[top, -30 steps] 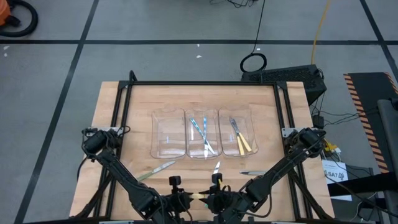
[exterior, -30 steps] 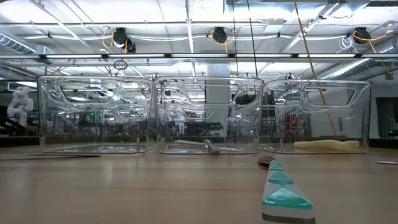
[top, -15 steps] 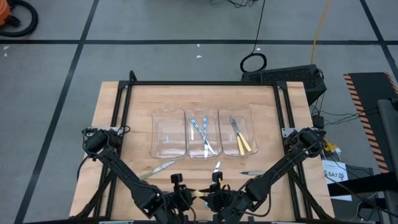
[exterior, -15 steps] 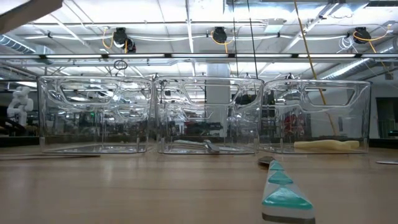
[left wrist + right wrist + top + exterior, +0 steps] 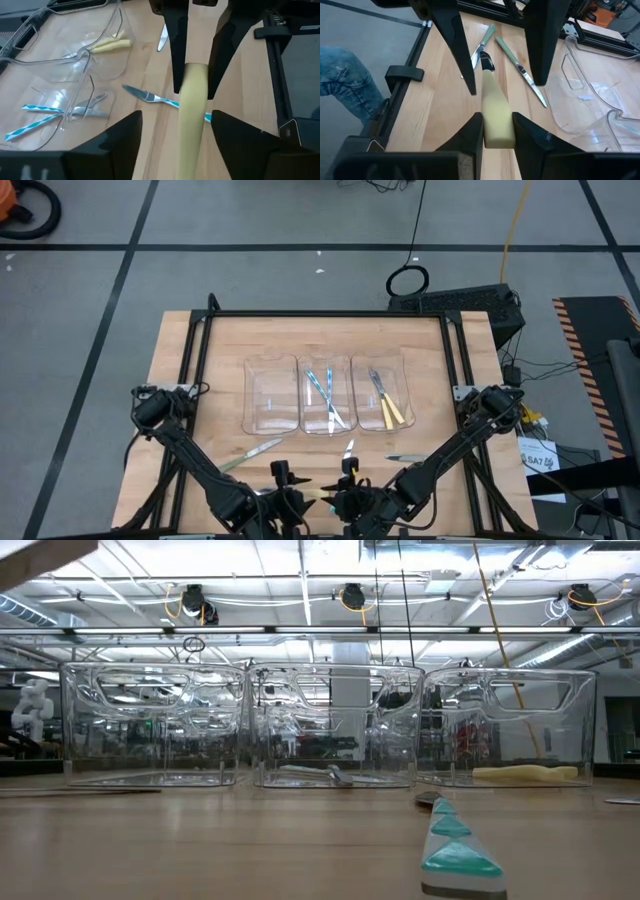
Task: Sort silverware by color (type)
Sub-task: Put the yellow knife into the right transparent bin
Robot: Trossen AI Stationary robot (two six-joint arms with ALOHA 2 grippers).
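A pale wooden worktop [image 5: 220,345] stood on a grey floor crossed by dark lines; the low view looked through three clear bins [image 5: 335,725] into a hall with ceiling lights. At the near edge the two hands met over a yellow-handled piece [image 5: 492,112]. The right hand [image 5: 496,131] was clamped on its handle, long axis running toward the left hand [image 5: 172,125], whose fingers stood apart on either side — the metal end was hard to make out. Blue-handled pieces [image 5: 325,395] lay lengthwise in the middle bin and yellow ones [image 5: 392,410] in the right bin. Green-handled pieces [image 5: 250,453] lay slantwise on the open wood, and a blue-handled knife [image 5: 150,96] lay nearby — partly hidden.
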